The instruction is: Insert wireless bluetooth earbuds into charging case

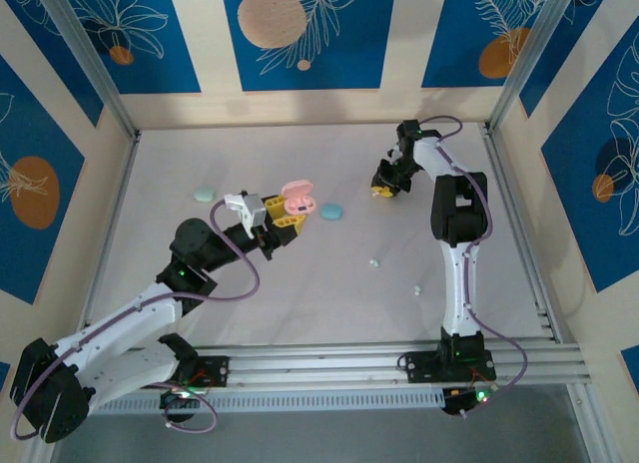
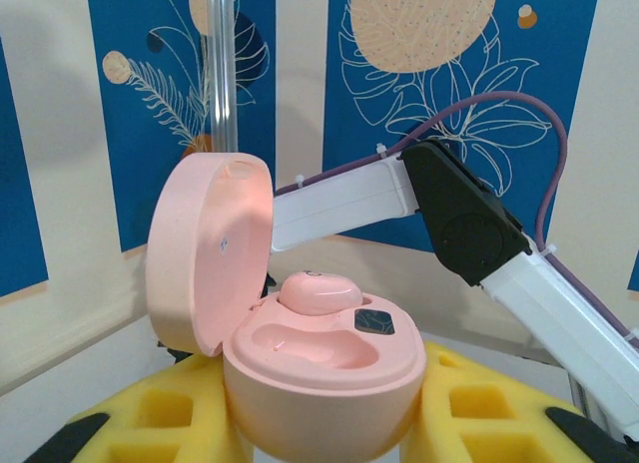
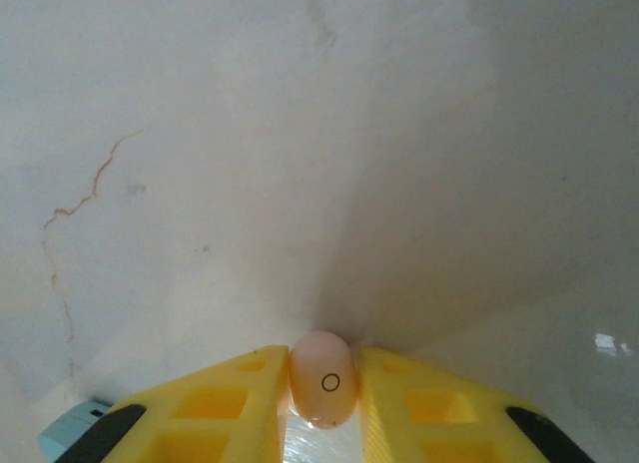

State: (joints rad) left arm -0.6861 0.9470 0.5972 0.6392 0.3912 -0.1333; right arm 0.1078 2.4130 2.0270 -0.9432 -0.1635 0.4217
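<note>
In my left gripper [image 2: 319, 425]: pink charging case [image 2: 324, 378], clamped lid-open so empty socket [image 2: 308, 345] faces up. My right gripper [image 3: 321, 371] pinches pinkish earbud [image 3: 321, 385], ready for seating.

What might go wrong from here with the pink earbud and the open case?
1. The earbud is pinched only at the very tips of the right gripper, so it may slip or twist on lifting.
2. The case has one free slot, close beside the other bud and the raised lid. A tilted approach may knock either.
</note>
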